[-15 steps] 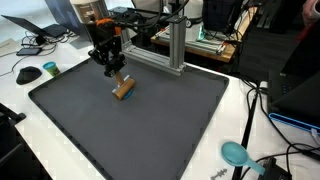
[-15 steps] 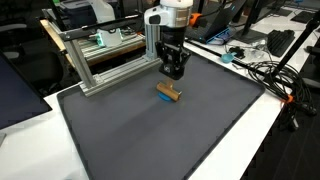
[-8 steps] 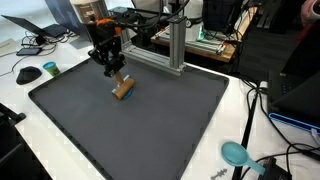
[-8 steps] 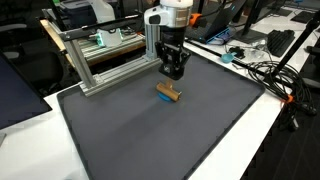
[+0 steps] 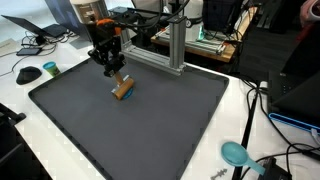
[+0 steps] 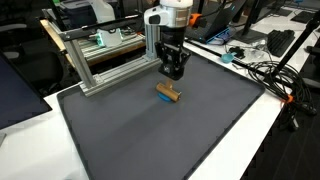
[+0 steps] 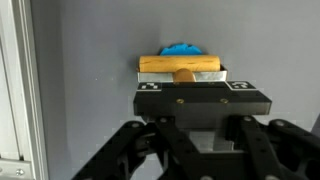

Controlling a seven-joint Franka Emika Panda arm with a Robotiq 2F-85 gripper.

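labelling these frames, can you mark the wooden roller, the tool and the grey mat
wooden roller (image 7: 180, 65), wrist view, middle of its long face
tool (image 6: 174, 74), in an exterior view, midway between its fingertips
grey mat (image 5: 160, 120), in an exterior view, bare patch near its middle

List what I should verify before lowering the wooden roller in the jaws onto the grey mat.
1. Tan wooden roller with a blue part is held in the jaws over the dark grey mat: ok.
2. Jaws holding the roller: ok; they are closed on it.
3. Jaws open wide enough to span the roller: cannot tell.
4. Roller lined up with the jaws: ok; the wrist view shows it mid-frame, lying crosswise.
5. Room from the aluminium frame: ok; it stands at the mat's edge, apart from the roller.
6. What the blue part is: cannot tell.
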